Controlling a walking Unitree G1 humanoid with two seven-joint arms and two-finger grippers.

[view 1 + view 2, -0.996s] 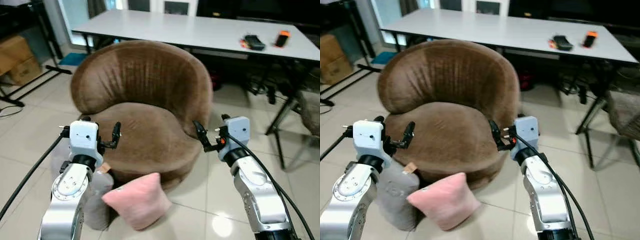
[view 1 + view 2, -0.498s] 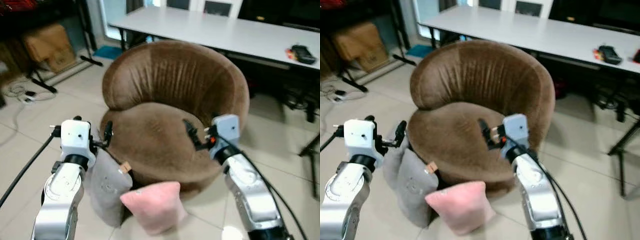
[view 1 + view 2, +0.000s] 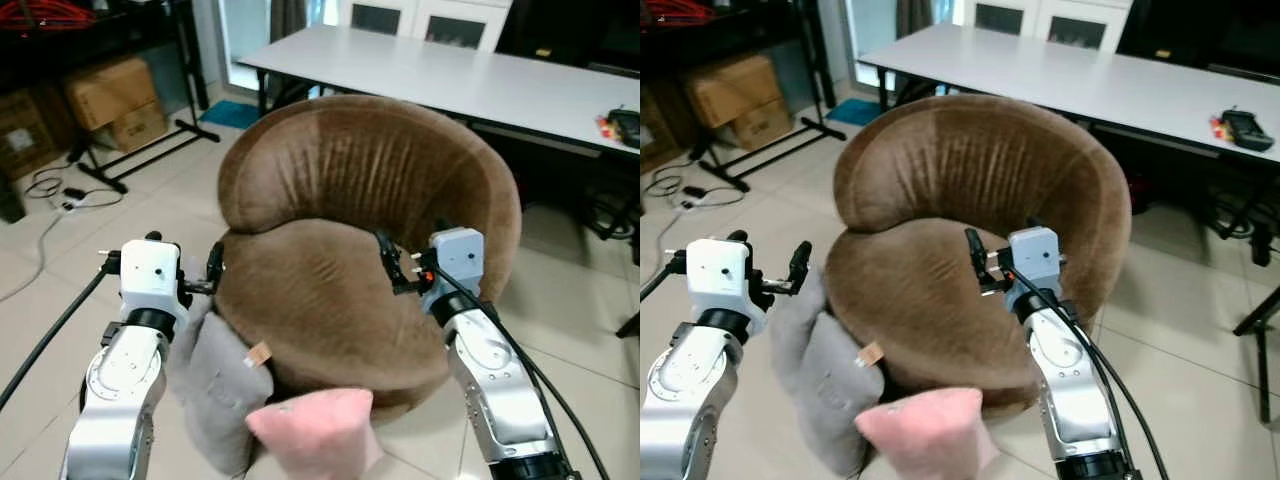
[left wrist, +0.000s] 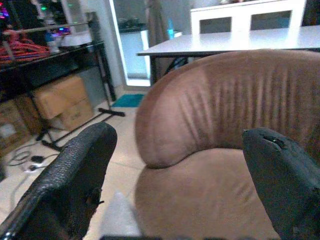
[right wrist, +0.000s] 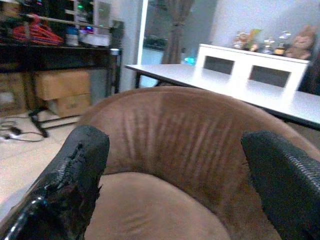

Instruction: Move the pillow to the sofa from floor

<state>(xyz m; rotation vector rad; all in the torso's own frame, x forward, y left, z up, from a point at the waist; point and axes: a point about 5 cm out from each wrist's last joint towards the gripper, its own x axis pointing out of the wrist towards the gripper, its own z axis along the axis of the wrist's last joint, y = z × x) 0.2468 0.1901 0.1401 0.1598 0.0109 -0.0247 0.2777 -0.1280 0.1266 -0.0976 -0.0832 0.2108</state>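
A pink pillow (image 3: 315, 435) lies on the tiled floor against the front of the round brown sofa (image 3: 370, 190). A grey pillow (image 3: 215, 385) leans on the sofa's left side beside it. My left gripper (image 3: 160, 252) is held up over the grey pillow, left of the seat, open and empty. My right gripper (image 3: 415, 250) hovers over the seat's right part, also open and empty. In the left wrist view the gripper (image 4: 175, 170) frames the sofa back (image 4: 225, 100) between its fingers. The right wrist view has the gripper (image 5: 175, 165) facing the backrest (image 5: 180, 125).
A long white table (image 3: 450, 75) stands behind the sofa, with small items (image 3: 1245, 125) at its right end. Cardboard boxes (image 3: 105, 95) and a black rack stand at the left, and cables (image 3: 60, 190) lie on the floor there.
The camera has turned left and come closer, so the sofa looks bigger and the pillows sit lower in view. Both grippers stay open and raised.
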